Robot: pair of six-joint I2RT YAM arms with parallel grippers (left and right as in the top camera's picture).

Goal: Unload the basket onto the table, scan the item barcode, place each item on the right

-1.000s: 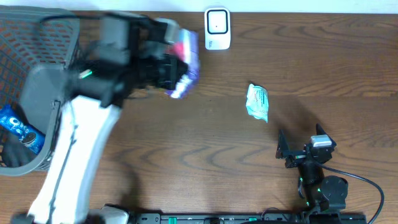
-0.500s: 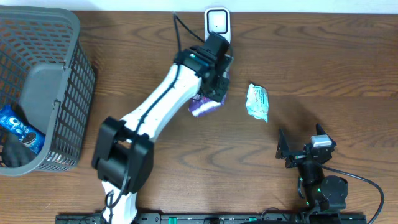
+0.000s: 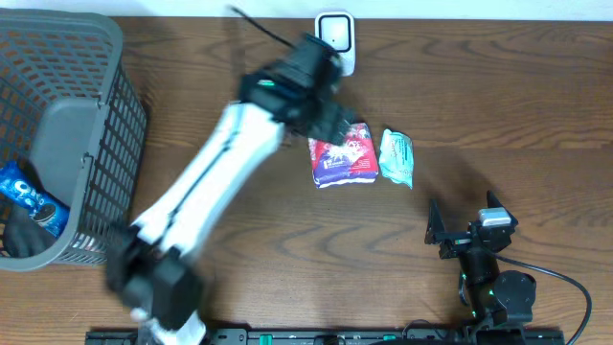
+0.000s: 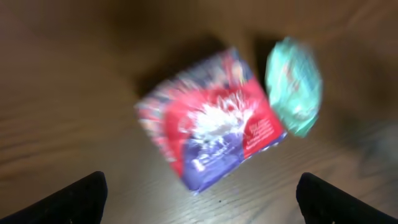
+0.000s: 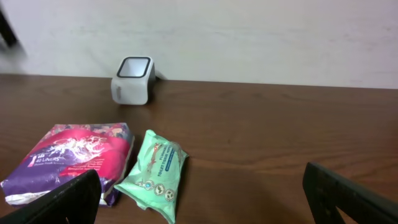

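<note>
Left gripper (image 4: 200,198) stood wide open and empty over the red packet (image 3: 343,153), which lay on the table (image 3: 536,115) just beside the green pack (image 3: 396,158), near the scanner (image 3: 334,43); judged best to lift straight clear without dragging it.

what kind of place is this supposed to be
Probably a mock shop checkout on a wooden table: a white barcode scanner, a grey shopping basket, and a red and purple packet beside a green pack.

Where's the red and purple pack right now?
Overhead, the red and purple pack lies on the table just left of the green pack, below the white scanner.
</note>
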